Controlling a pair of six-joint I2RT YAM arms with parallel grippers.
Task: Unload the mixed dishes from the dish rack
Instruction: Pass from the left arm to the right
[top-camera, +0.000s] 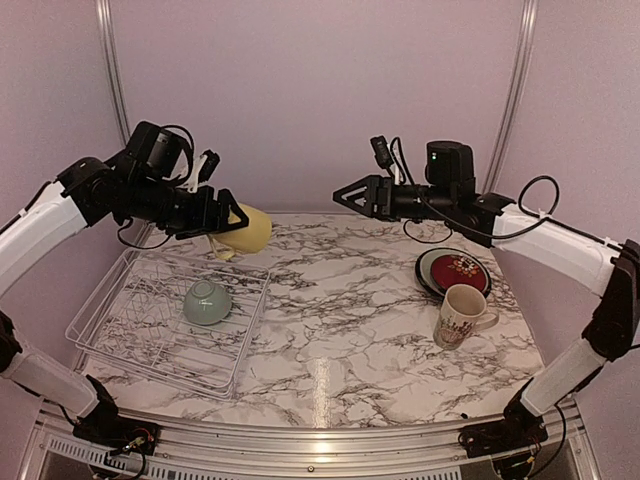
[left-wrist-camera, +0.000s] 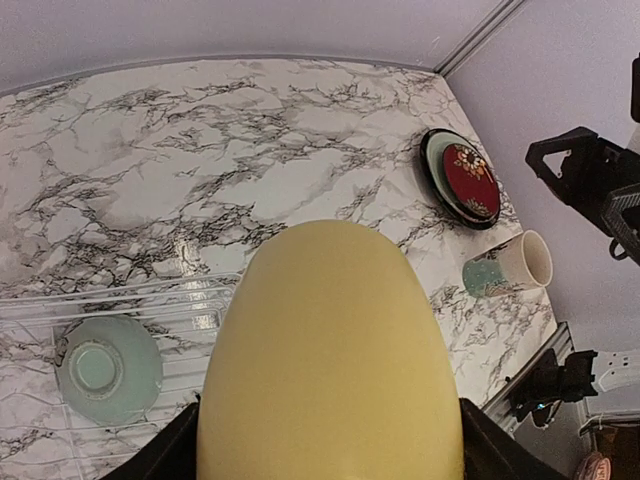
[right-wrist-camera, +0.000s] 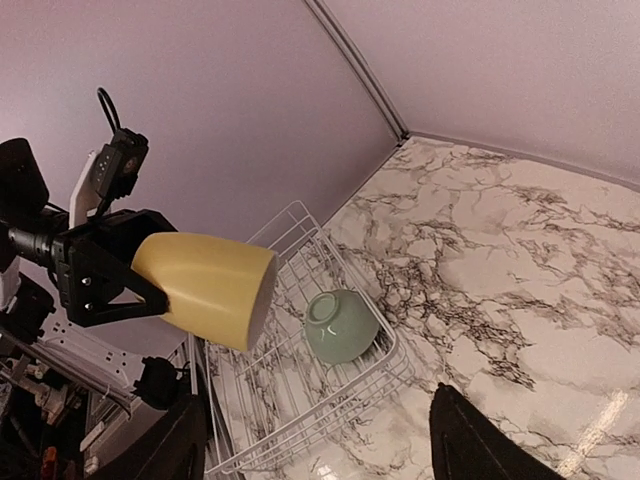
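The left hand (top-camera: 228, 218) is clenched around the pale yellow mug (top-camera: 250, 230) and holds it in the air, clear of everything below. The mug lies on its side in the grip, its open end turned to the right, and it hangs over the far right corner of the dish rack (top-camera: 146, 362).

The rack sits on the left part of the marble worktop (top-camera: 340, 320). Inside it, toward its right side, the small pale green bowl (top-camera: 207, 302) rests upside down with its foot ring facing up. It is the only dish in the rack.

The right hand (top-camera: 342, 198) is released, with nothing between its spread fingers. It hovers above the far middle of the worktop, pointing left toward the held mug but well apart from it.

On the right side of the worktop the three plates lie stacked. The dark red patterned plate (top-camera: 461, 270) is on top, a band of the pale green plate (top-camera: 427, 268) shows beneath it, and the black-rimmed cream plate (top-camera: 419, 272) is at the bottom. Just near of the stack the cream floral mug (top-camera: 460, 316) stands upright, its handle to the right.
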